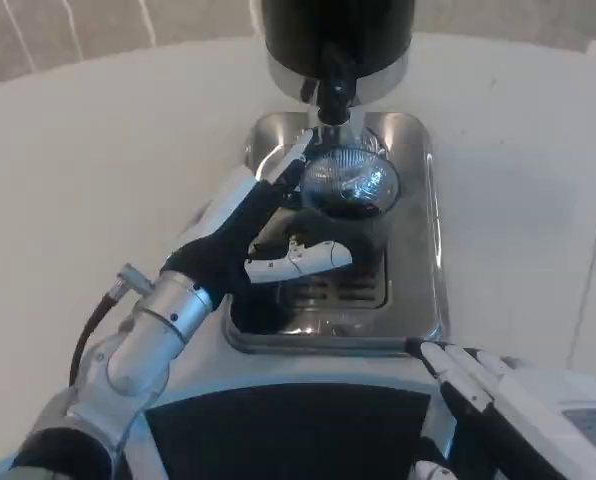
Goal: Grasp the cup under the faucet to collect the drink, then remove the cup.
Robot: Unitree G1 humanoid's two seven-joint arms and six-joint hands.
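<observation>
Standing on the steel drip tray [428, 215], directly beneath the black faucet [333, 95] of the dispenser [338, 35], the cup [350, 190] is seen from above as a dark-walled vessel with a glinting, reflective surface at its mouth. Whether that glint is liquid or a clear lining cannot be told.

The left hand [263, 240] is placed against the cup's left side. Its fingers are spread: one long finger is laid up along the near-left wall towards the rim, and the thumb is extended across the front of the cup, lower down. A wrapping hold is suggested, but whether the wall is actually squeezed or merely touched cannot be told.

The right hand [508, 400] is kept low at the near right corner, its fingertips seen at the edge of the tray, with fingers loosely extended, slightly parted, and nothing held.

The cup is judged to be light when empty and noticeably heavier as drink is collected, with the load shifting if it is tilted. The wall looks ribbed and is probably slippery, more so if wetted by drips. If thin, it could be deformed by a hard squeeze. The best hold is judged to be around the middle of the wall, below the rim, with thumb and fingers opposed and the cup kept upright during removal.
</observation>
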